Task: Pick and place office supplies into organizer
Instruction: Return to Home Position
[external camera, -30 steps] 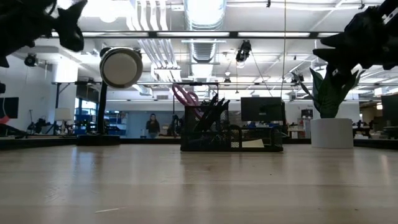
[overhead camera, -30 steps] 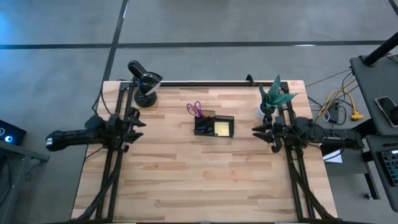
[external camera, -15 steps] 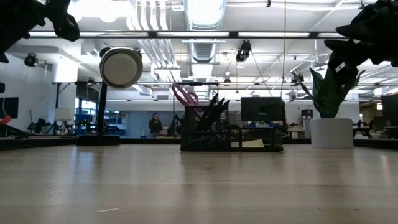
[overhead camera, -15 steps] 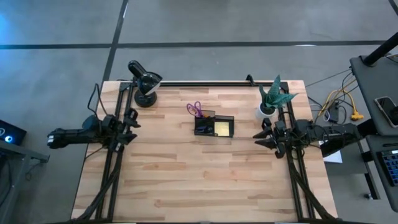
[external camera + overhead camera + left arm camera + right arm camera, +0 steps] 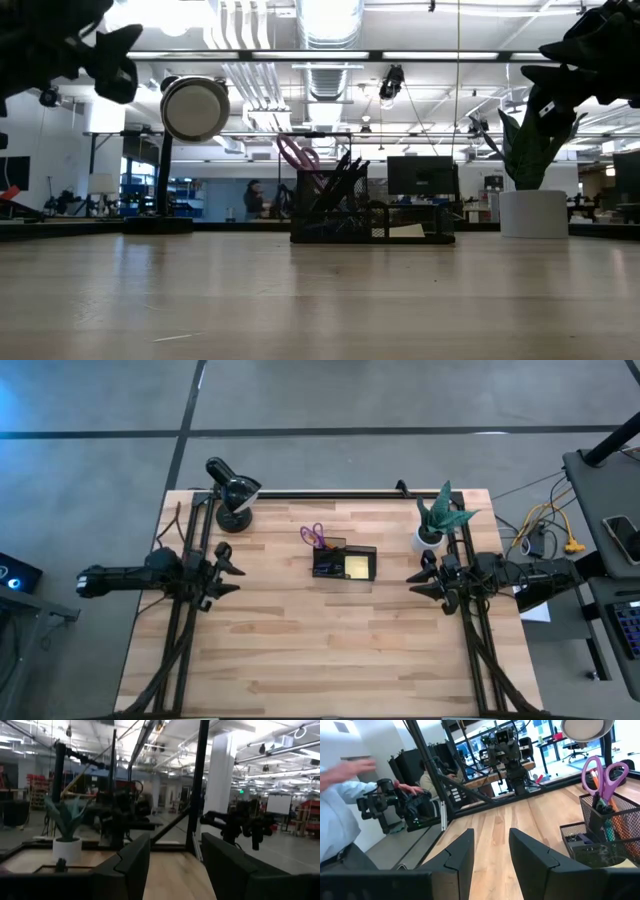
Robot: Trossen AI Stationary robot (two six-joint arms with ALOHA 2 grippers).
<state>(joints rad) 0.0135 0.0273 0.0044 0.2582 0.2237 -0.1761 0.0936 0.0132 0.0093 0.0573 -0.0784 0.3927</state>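
Observation:
The organizer (image 5: 344, 563) is a dark mesh box at the table's middle; it also shows in the low view (image 5: 372, 215) and the right wrist view (image 5: 600, 840). Purple-handled scissors (image 5: 313, 536) (image 5: 605, 772) stand upright in its cup with pens, and a yellow sticky pad (image 5: 357, 567) lies in a compartment. My left gripper (image 5: 229, 568) (image 5: 172, 862) hovers open at the table's left side, above the wood, with nothing between its fingers. My right gripper (image 5: 418, 575) (image 5: 490, 850) hovers open at the right side, pointing at the organizer.
A black desk lamp (image 5: 233, 493) stands at the far left of the table. A potted plant (image 5: 437, 518) stands at the far right, close to my right arm. A person (image 5: 335, 815) is beyond the table's far edge. Bare wood lies in front of the organizer.
My left gripper has drawn back, then come forward again, tipping downward and swinging slightly toward the near edge. My right gripper has swung a little toward the near edge. Both stay open, and the organizer has not moved.

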